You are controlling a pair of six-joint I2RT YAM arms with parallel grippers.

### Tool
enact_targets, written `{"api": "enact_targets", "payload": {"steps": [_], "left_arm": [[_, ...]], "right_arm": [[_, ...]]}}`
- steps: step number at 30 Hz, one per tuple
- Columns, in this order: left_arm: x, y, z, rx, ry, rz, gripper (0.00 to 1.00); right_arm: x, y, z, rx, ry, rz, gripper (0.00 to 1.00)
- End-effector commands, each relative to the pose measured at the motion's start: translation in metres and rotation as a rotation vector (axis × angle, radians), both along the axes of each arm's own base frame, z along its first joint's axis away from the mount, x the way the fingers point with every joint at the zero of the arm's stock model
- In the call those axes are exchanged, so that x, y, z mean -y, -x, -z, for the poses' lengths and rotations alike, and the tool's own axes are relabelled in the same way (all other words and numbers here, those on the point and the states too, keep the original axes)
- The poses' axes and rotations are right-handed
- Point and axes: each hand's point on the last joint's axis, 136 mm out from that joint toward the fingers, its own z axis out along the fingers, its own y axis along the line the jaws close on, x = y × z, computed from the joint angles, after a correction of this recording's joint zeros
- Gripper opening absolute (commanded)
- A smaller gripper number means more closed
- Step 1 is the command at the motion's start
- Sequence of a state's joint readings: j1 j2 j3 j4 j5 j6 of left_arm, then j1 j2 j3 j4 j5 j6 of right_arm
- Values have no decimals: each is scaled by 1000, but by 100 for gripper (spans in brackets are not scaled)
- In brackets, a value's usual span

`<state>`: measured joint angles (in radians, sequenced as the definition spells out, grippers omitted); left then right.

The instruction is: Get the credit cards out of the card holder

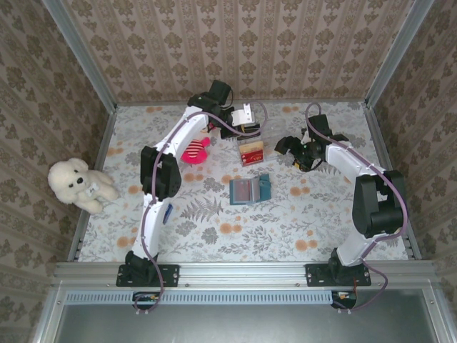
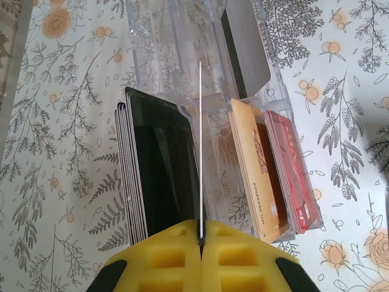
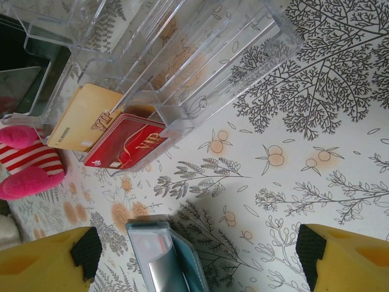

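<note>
The teal card holder (image 1: 250,191) lies open on the flowered table, its end also in the right wrist view (image 3: 164,258). Orange-gold credit cards (image 2: 252,164) and red credit cards (image 2: 292,176) stand in the front slots of a clear plastic tray (image 2: 176,36). My left gripper (image 2: 200,234) is shut on a thin card (image 2: 199,140) seen edge-on, held over the tray's middle divider. My right gripper (image 3: 197,249) hangs open above the table right of the tray and the holder, with nothing between its fingers. From above, it (image 1: 296,151) is right of the tray.
A stack of black cards (image 2: 158,164) fills the tray's back slot. A pink striped soft toy (image 1: 194,150) lies left of the tray (image 1: 251,136). A white plush dog (image 1: 77,184) lies across the left rail. Patterned walls enclose the table.
</note>
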<state>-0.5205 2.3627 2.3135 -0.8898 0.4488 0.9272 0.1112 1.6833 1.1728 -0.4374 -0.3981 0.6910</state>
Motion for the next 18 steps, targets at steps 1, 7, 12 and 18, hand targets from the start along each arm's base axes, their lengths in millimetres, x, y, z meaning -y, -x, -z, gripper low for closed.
{"api": "enact_targets", "payload": {"steps": [1,7,12,18], "left_arm": [[2,-5,-6,10,37,-24,0],[-1,-15,-18,85,78,-78,0],[-3,-15,-10,77,48,-99,0],[1,-9,-28,87,105,-75,0]], "right_arm": [[-2,4,-5,-7,-25,5,86],[-3,3,-2,-13,-29,5,86],[-2,3,-1,-14,-21,5,86],[-2,3,0,-18,-21,5,86]]}}
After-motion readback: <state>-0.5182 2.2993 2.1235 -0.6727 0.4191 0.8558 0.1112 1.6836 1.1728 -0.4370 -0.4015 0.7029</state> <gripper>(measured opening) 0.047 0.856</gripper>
